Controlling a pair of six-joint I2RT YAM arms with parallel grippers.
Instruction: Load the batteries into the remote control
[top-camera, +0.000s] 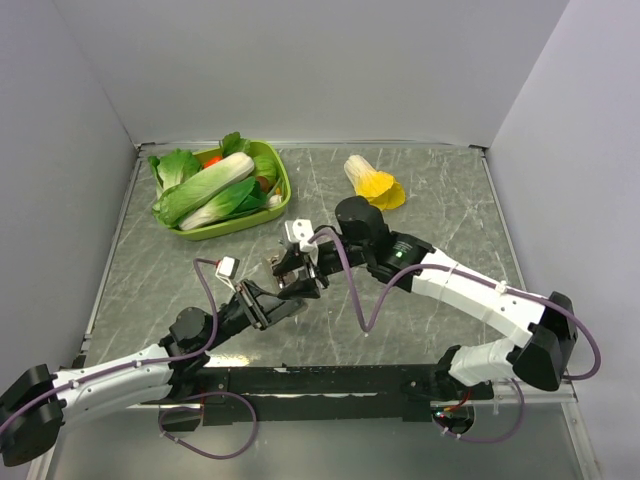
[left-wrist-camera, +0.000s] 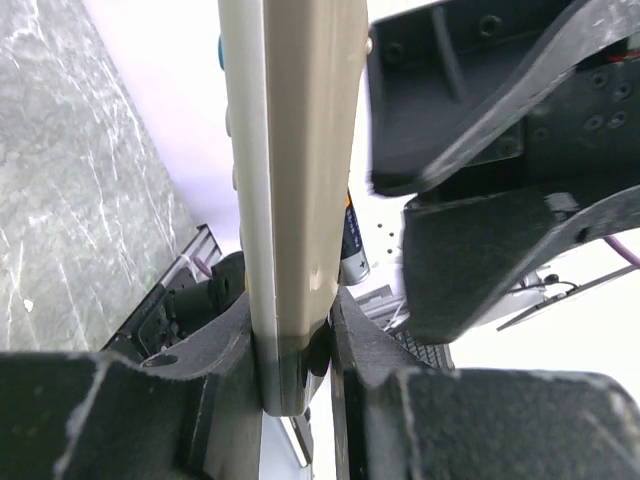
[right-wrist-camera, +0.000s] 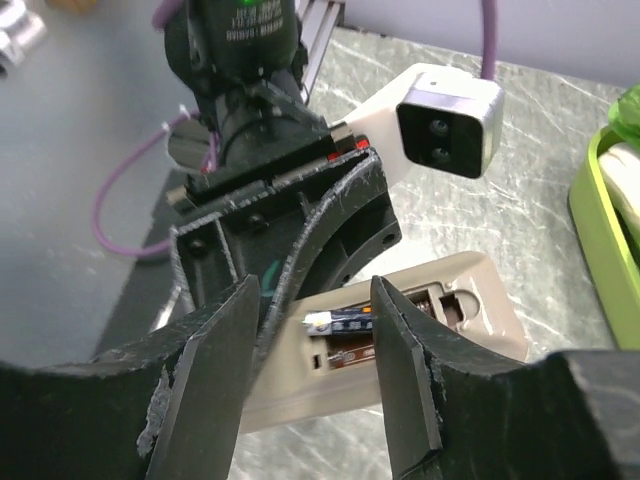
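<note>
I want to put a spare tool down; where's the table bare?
Bare: the table right of the yellow cabbage, beyond the right arm; also the strip between the green tray and the left arm. Crowded: the centre, both arms around the remote.

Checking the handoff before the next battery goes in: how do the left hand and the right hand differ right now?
The left hand is shut, clamping one end of the remote control; the right hand is open, gripping nothing. The left hand's fingers press the remote; the right hand's fingers straddle a battery lying in its open compartment. Both are black and two-fingered.
</note>
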